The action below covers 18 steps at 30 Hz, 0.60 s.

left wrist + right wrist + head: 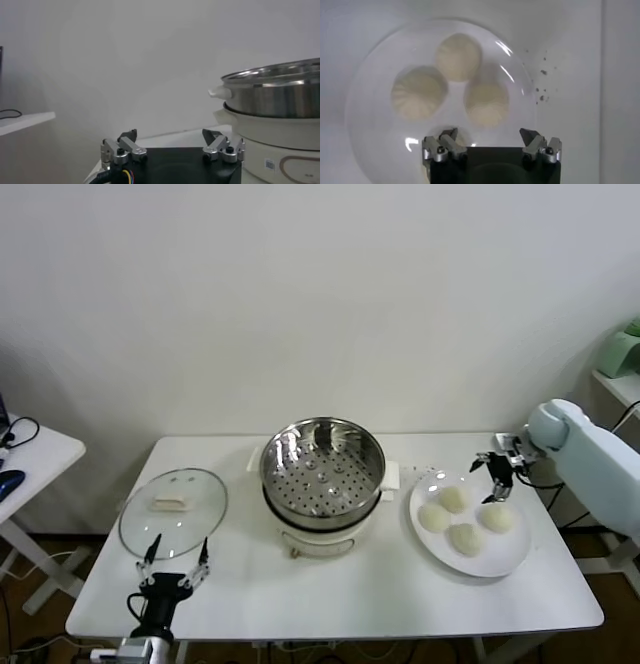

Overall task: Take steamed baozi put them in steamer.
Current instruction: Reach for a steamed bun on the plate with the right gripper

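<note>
Steamer [322, 474]: one round stainless-steel pot on a white base, set at the middle of the white table [330, 594]. A perforated tray is seen inside it; no bun is seen on the tray. In the left wrist view the steamer [280, 120] is shown side-on, with a small barcode sticker on the base; its print cannot be read.

Plate [500, 559]: one white round plate, placed just right of the steamer. Four steamed baozi [466, 537] are counted on it in the head view, grouped close together. Three of the steamed baozi [457, 56] are shown clearly in the right wrist view on the plate [370, 95]; the fourth is mostly hidden behind the gripper body.

Glass lid [172, 511]: one, laid flat on the table left of the steamer.

Right gripper [497, 476]: held above the far edge of the plate, fingers spread wide apart, nothing between them. It is seen over the buns in its own view [490, 135].

Left gripper [176, 558]: kept low at the near left of the table, just in front of the lid, fingers apart and empty; confirmed in its own view [171, 137].

No brand names or legible writing are found.
</note>
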Each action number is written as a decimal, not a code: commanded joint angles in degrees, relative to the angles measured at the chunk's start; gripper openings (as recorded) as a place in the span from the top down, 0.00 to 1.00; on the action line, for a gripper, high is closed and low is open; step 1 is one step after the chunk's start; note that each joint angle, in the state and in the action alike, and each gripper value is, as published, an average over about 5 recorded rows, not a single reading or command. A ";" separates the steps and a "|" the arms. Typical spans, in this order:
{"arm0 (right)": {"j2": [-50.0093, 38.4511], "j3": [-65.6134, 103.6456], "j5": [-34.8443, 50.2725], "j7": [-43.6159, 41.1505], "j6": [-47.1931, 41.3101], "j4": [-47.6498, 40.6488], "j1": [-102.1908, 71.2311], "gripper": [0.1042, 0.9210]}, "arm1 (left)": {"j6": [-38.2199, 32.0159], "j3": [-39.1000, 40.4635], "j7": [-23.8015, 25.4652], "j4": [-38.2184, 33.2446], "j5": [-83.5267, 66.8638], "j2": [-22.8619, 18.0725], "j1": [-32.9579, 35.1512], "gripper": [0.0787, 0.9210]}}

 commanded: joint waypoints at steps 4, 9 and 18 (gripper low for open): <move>7.91 -0.29 -4.56 -0.47 1.17 -8.42 1.35 0.12 | -0.14 -0.72 0.04 -0.10 -1.38 -0.05 0.71 0.12; 8.80 0.61 -4.93 -0.20 1.25 -8.77 0.58 0.12 | -0.40 -0.69 0.07 0.47 -1.18 -0.21 0.76 0.12; 9.52 0.73 -6.27 -0.36 1.26 -9.74 0.09 0.12 | -0.85 -0.79 0.05 0.90 -1.10 -0.36 1.06 0.12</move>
